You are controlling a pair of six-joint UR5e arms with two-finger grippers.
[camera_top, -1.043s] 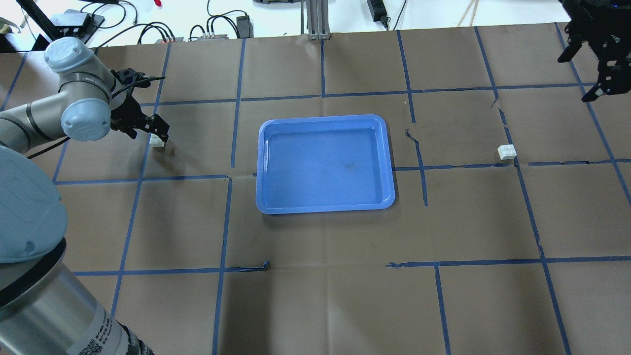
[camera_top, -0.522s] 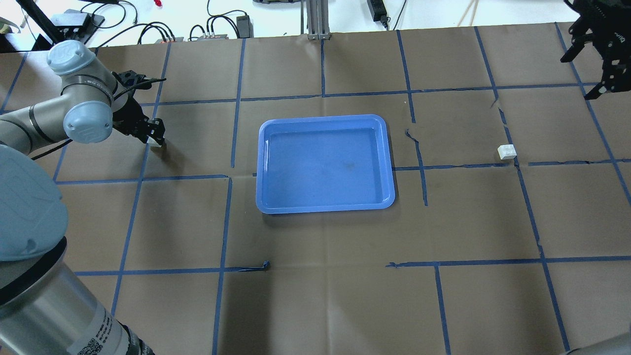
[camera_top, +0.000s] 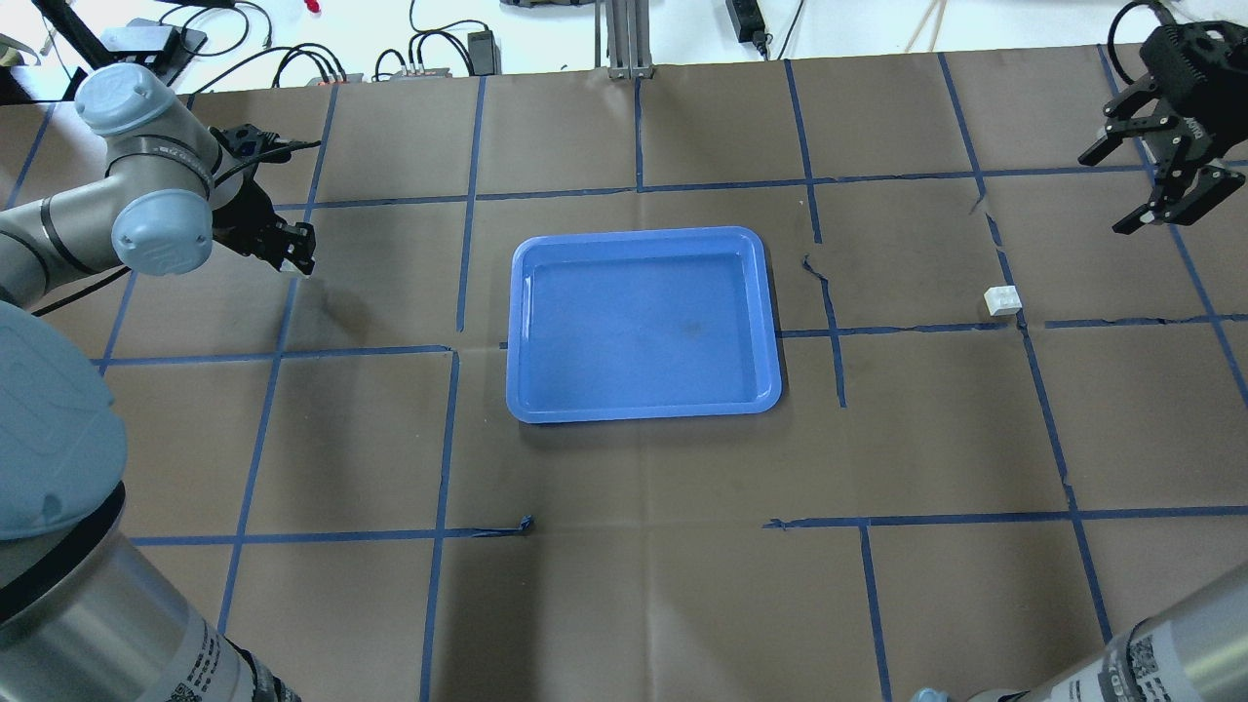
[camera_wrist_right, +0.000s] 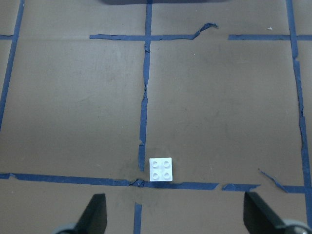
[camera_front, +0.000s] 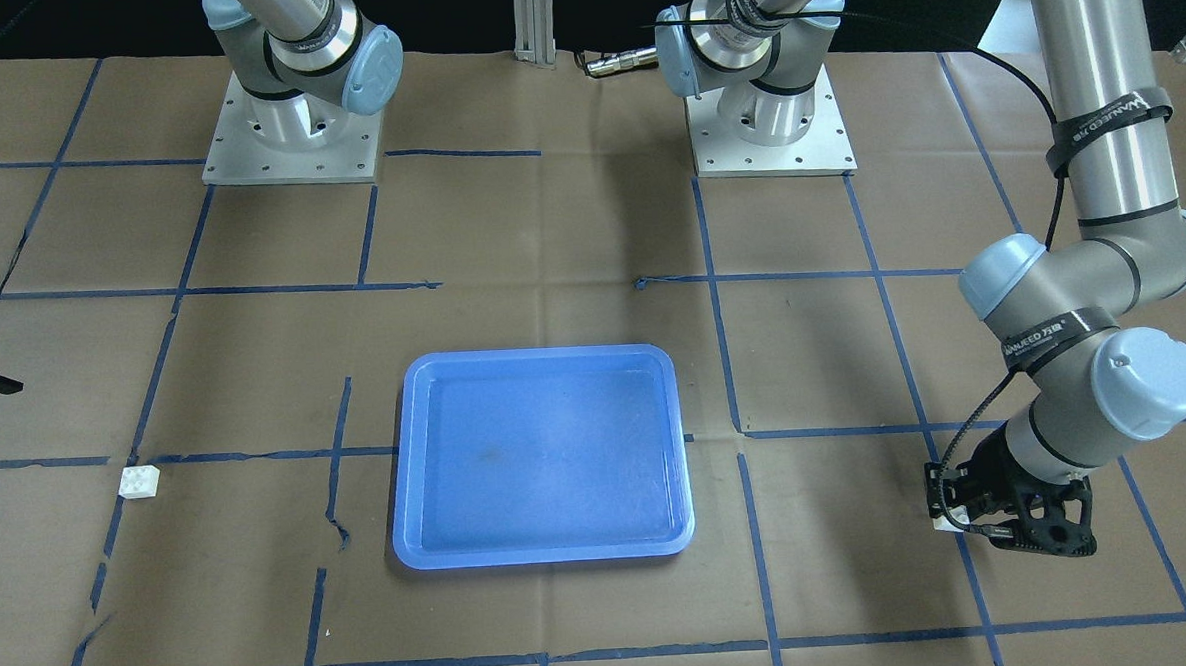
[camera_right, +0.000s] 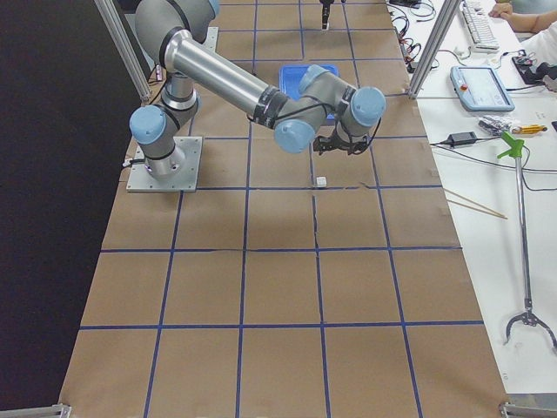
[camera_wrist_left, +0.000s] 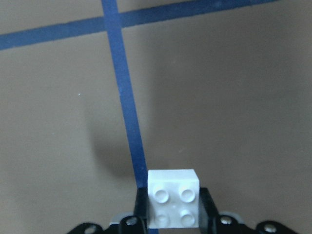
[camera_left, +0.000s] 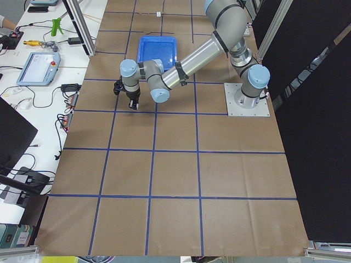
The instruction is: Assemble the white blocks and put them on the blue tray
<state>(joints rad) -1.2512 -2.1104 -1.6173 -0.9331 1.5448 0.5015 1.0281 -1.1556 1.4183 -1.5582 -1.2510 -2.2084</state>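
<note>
One white block is pinched between the left jaws near the left end of the table, toward its far edge. Only the left wrist view shows this plainly, with four studs facing the lens and a blue tape line on the table beneath. From overhead those jaws hide all but a bit of the block, and the front-facing view gives just a white sliver at their tips. A second white block lies on the table toward the right end, well apart from the first. The right wrist view shows it studs up, just beside a crossing of tape lines. The right jaws hang spread wide beyond it, nearer the far right corner. The blue tray lies flat at the table's middle, between the two blocks.
</note>
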